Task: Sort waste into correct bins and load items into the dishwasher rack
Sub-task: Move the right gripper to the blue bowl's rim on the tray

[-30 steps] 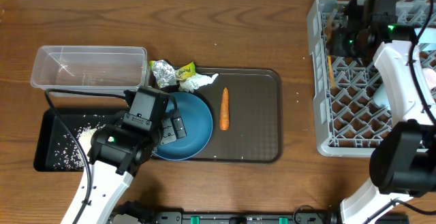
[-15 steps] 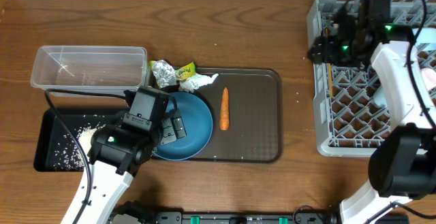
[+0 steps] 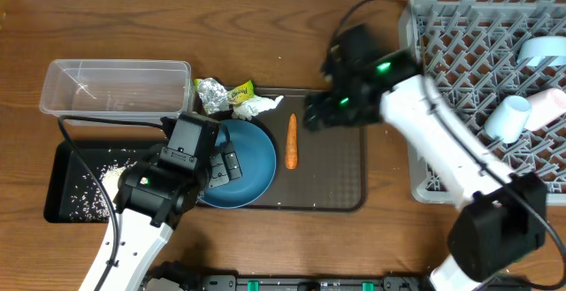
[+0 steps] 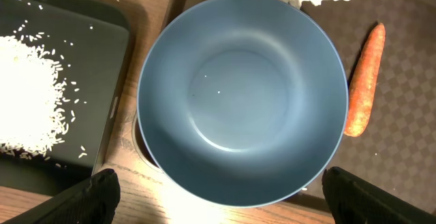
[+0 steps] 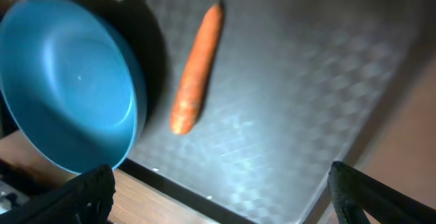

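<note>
The large dark-blue bowl sits on the left end of the brown tray and fills the left wrist view. My left gripper is open and empty at its near rim. The orange carrot lies on the tray right of the bowl. My right gripper hovers open and empty over the tray beside the carrot. The wrapper and tissue lie behind the bowl. Rice is in the black tray. The clear tub stands behind it. I cannot see the chopsticks.
The grey rack stands at the right and holds a white cup and a light-blue bowl. The dark brown serving tray lies mid-table. My left arm stretches over the black tray's right end.
My right arm has swung left from above the rack to above the brown tray near the carrot. The left arm and the bowl have not moved.
</note>
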Controlling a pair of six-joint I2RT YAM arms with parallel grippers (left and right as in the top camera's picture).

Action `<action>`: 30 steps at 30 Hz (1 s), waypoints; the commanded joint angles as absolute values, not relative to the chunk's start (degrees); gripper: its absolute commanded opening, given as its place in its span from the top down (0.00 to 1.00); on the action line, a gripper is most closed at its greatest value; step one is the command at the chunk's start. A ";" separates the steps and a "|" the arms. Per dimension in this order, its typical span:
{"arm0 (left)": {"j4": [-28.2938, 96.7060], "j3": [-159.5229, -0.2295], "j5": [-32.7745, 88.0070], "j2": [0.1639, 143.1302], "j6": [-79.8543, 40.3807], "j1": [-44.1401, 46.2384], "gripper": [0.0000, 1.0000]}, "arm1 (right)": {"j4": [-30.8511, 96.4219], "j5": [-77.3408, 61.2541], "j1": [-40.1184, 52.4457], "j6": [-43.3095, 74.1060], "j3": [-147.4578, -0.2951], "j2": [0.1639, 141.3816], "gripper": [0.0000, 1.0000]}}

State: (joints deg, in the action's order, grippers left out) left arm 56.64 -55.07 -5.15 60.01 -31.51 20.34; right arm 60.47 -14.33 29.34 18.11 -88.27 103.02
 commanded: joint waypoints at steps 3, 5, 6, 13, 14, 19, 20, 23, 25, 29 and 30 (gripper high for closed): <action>56.77 -55.72 -6.26 59.90 -31.38 20.16 0.02 | 59.11 -9.28 35.57 24.91 -87.29 102.02 0.01; 56.80 -55.72 -6.26 59.90 -31.38 20.16 0.02 | 58.92 -9.26 37.74 24.88 -87.29 102.02 0.01; 56.80 -55.72 -6.26 59.90 -31.38 20.16 0.02 | 58.83 -9.26 38.74 24.88 -87.29 102.02 0.01; 56.80 -55.72 -6.26 59.90 -31.38 20.16 0.02 | 58.72 -9.19 43.40 24.82 -87.26 102.02 0.01; 56.80 -55.72 -6.26 59.90 -31.38 20.16 0.02 | 58.72 -9.19 43.64 24.82 -87.24 102.02 0.01; 56.80 -55.72 -6.26 59.90 -31.38 20.16 0.02 | 58.46 -9.13 44.51 24.84 -87.24 102.02 0.01; 56.80 -55.72 -6.26 59.90 -31.38 20.16 0.02 | 58.43 -8.82 44.51 24.84 -87.24 102.02 0.01; 56.77 -55.72 -6.26 59.90 -31.38 20.16 0.02 | 57.98 -6.83 44.49 24.84 -87.24 102.02 0.01; 56.80 -55.72 -6.26 59.90 -31.38 20.16 0.02 | 57.49 -4.80 44.49 24.82 -87.24 102.02 0.01; 56.80 -55.72 -6.26 59.90 -31.38 20.16 0.02 | 57.43 -0.43 44.49 24.82 -87.24 102.02 0.01; 56.77 -55.72 -6.26 59.90 -31.38 20.16 0.02 | 57.45 0.27 44.49 24.82 -87.24 102.02 0.01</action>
